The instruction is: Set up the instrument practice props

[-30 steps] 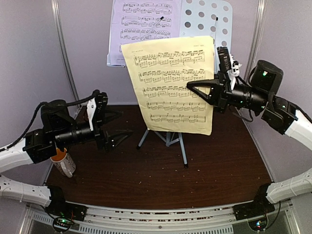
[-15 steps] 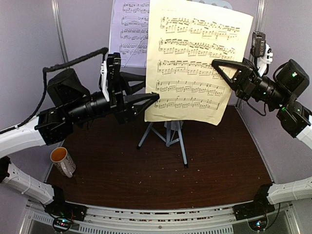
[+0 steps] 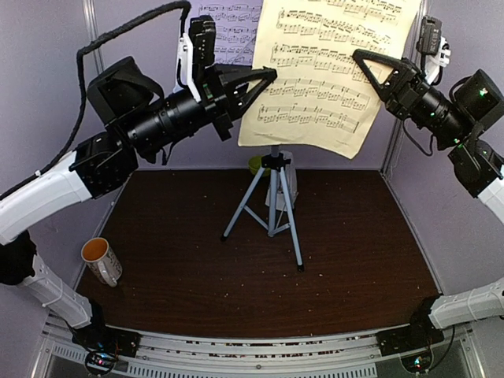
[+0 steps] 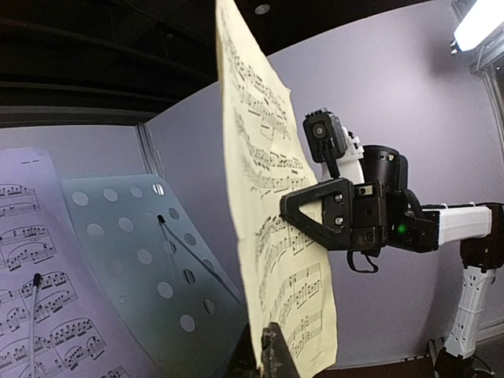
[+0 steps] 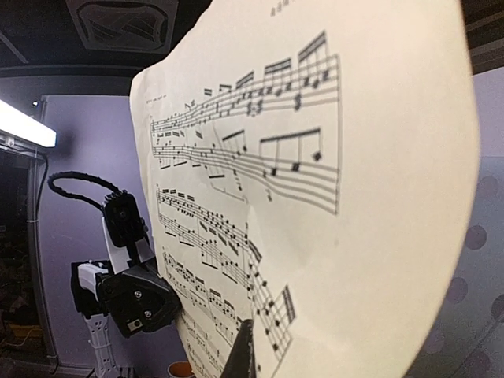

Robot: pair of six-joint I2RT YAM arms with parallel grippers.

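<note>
The yellow sheet-music page (image 3: 335, 71) hangs high in the air in front of the music stand, held at both sides. My left gripper (image 3: 266, 76) is shut on its left edge; in the left wrist view the page (image 4: 264, 197) runs edge-on between the fingers (image 4: 295, 358). My right gripper (image 3: 361, 57) is shut on the right part of the page (image 5: 370, 205). The lavender page (image 3: 236, 31) rests on the perforated stand plate (image 4: 142, 260). The silver tripod (image 3: 273, 206) stands mid-table. The metronome is not clearly visible.
A white mug with an orange inside (image 3: 101, 260) stands at the table's left front. A small green bowl (image 3: 253, 164) peeks out behind the tripod head. Purple walls close in the back and sides.
Both arms rose, the right one carrying the yellow page up in front of the stand. My left gripper came in from the left and closed on the page's left edge.
</note>
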